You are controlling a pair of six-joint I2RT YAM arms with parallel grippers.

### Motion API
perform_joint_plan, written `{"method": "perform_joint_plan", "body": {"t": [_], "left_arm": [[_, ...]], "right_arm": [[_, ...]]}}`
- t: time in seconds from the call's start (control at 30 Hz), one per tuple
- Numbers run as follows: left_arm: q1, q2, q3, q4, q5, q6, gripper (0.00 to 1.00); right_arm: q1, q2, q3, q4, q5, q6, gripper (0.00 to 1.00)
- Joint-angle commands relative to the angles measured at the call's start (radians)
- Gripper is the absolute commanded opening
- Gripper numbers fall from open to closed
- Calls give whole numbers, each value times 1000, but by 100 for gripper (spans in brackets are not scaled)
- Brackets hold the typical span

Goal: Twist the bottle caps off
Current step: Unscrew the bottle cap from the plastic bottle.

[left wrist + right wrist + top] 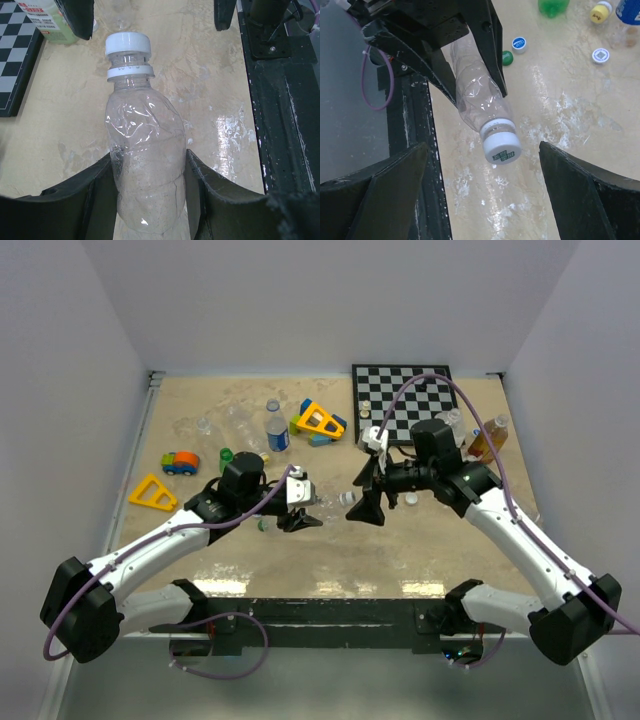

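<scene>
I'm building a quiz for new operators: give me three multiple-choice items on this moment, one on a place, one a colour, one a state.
1. Where is the clear bottle? A) on the chessboard B) between the fingers of the left gripper C) beside the toy car
2. What colour is its cap? A) green B) yellow C) white
3. How is the right gripper? A) open, a finger either side of the cap B) shut on the cap C) shut, empty
Key: 1 B, fingers press its sides; 2 C, white in both wrist views; 3 A, gaps show beside the cap.
</scene>
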Motion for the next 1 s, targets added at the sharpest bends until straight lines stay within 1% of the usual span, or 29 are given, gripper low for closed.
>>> {"method": "perform_joint_plan", "body": {"t": [0.0,0.1,0.2,0.27,0.47,0.6,0.73,0.83,0.9,0.97], "left_arm": [[-2,-4,9,48,32,9,0],[-2,-4,11,49,33,9,0],[-2,-4,11,48,33,8,0],[-2,-4,9,48,32,9,0],[-2,-7,9,48,27,9,0],[-3,-6,9,48,29,9,0],[-2,-7,9,48,30,9,0],[-2,-7,9,48,30,9,0],[-3,-6,9,49,30,11,0],[-2,-6,9,48,30,9,0]], "right_arm": [[-12,-13,-27,91,-38,108,98],[-14,-16,-48,115,-35,138,97],[-17,-4,-57,129,-43,160,92],[-22,13,-57,131,-50,168,85],[-37,43,-48,128,-101,181,57],[-43,45,-53,124,-109,186,43],[-46,53,-53,105,-132,166,22],[-46,69,-31,62,-144,102,6],[-46,94,2,0,-155,8,0],[-42,143,70,-157,-169,-248,0]]}}
